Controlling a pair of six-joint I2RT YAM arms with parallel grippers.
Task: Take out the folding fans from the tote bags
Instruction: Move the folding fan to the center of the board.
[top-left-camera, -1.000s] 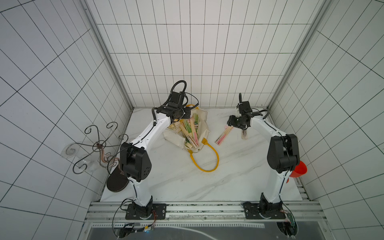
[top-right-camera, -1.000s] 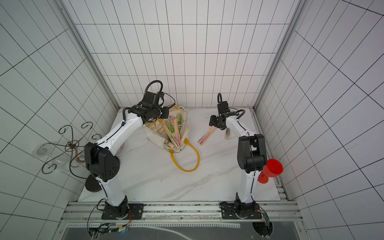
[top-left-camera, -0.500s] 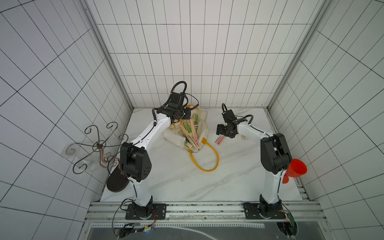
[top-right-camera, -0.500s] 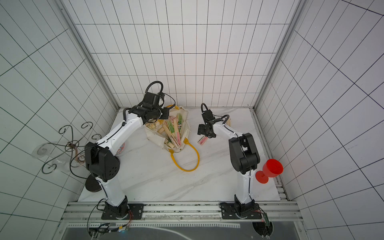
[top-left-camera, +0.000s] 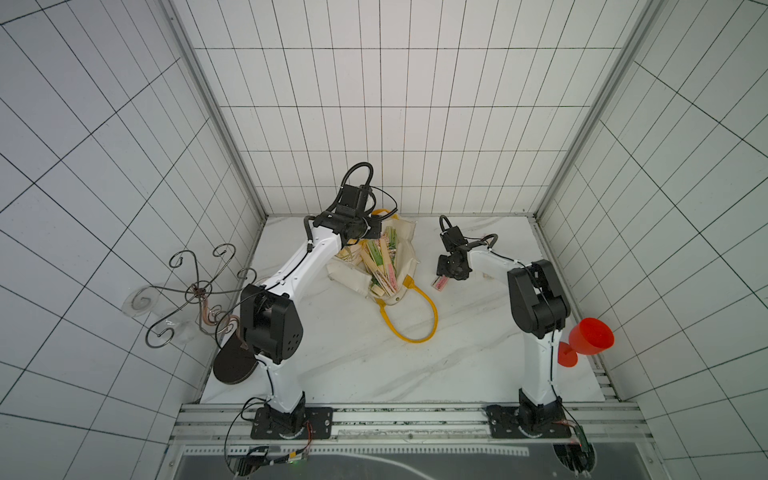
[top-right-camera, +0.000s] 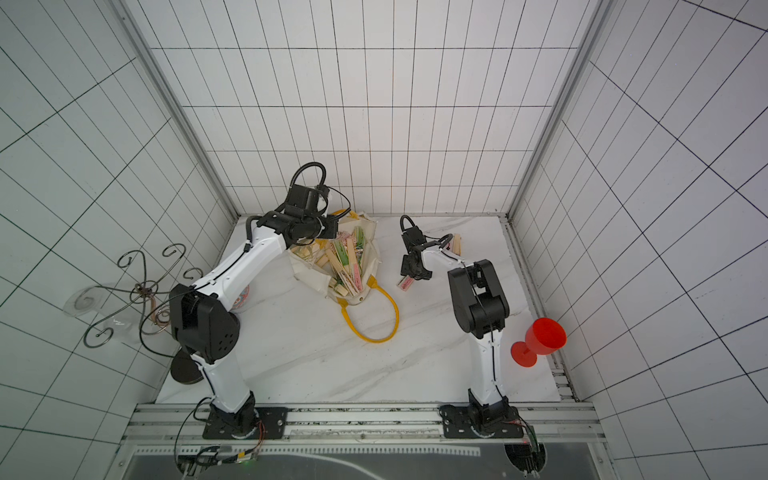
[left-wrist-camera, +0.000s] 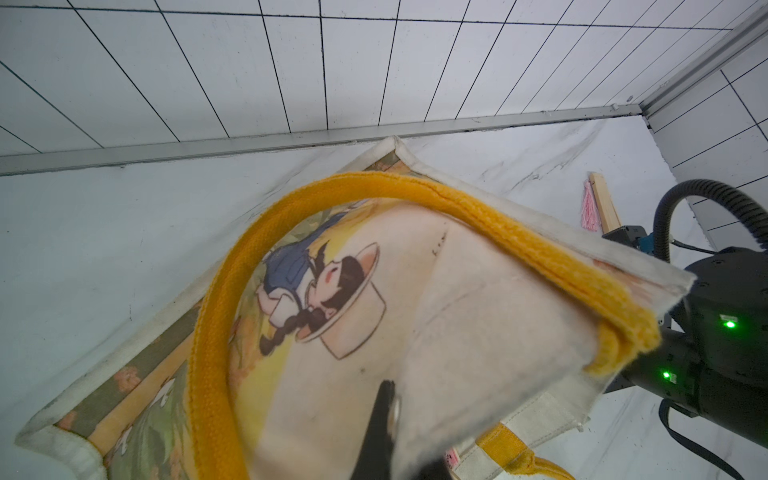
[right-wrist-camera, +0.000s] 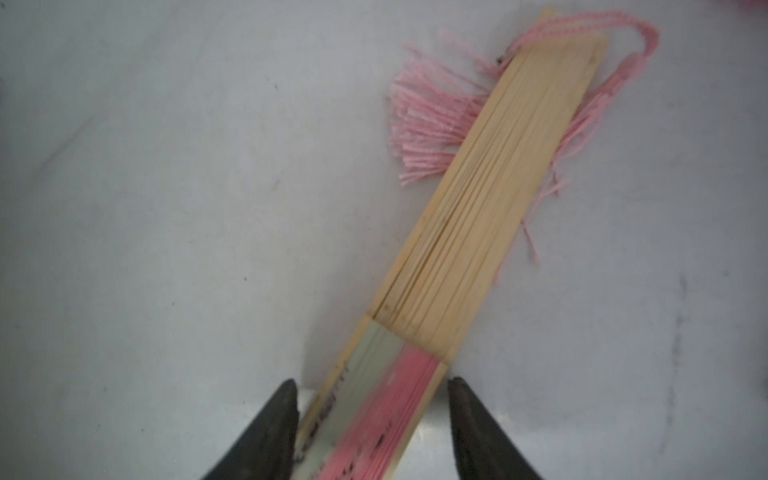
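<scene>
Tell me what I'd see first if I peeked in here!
Probably the cream tote bag at the back middle of the table, stuffed with pale folding fans, its yellow handle looping forward. Then the bright red goblet by the table's edge beside the right arm. A pink-tasseled fan lies on the table under the right gripper.

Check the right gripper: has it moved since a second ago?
Yes. In a top view the right gripper has come down toward the table and a little toward the front, and now hangs over the pink fan beside the tote bag.
</scene>
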